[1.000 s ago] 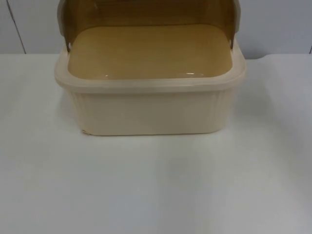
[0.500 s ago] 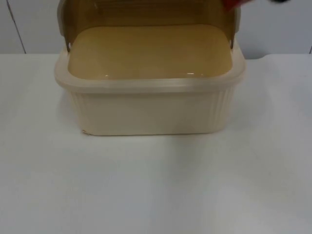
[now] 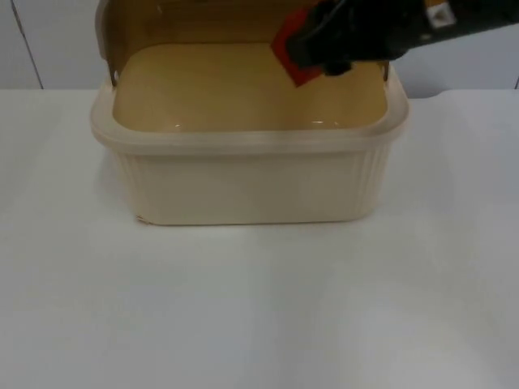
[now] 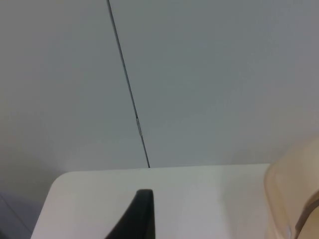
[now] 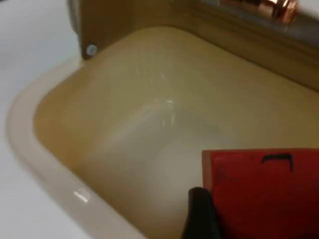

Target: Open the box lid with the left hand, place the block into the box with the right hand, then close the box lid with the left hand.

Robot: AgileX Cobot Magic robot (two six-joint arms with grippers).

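Note:
A cream box (image 3: 247, 182) stands at the back of the table, its brown translucent lid (image 3: 243, 20) swung up and back. My right gripper (image 3: 312, 50) reaches in from the right above the box's opening, shut on a red block (image 3: 290, 55). In the right wrist view the red block (image 5: 264, 191) hangs over the box's hollow inside (image 5: 149, 134), with a black fingertip (image 5: 199, 214) against its side. The left wrist view has one black fingertip (image 4: 139, 214) over the table's corner, beside the box's edge (image 4: 291, 199); that arm waits off to the left.
White table top (image 3: 259, 308) stretches in front of the box. The grey partition wall (image 3: 462, 69) rises right behind the box. A copper-coloured knob (image 5: 271, 7) sits on the raised lid.
My right arm has come in from the upper right with the red block and now holds it over the open box. Box and lid have not moved.

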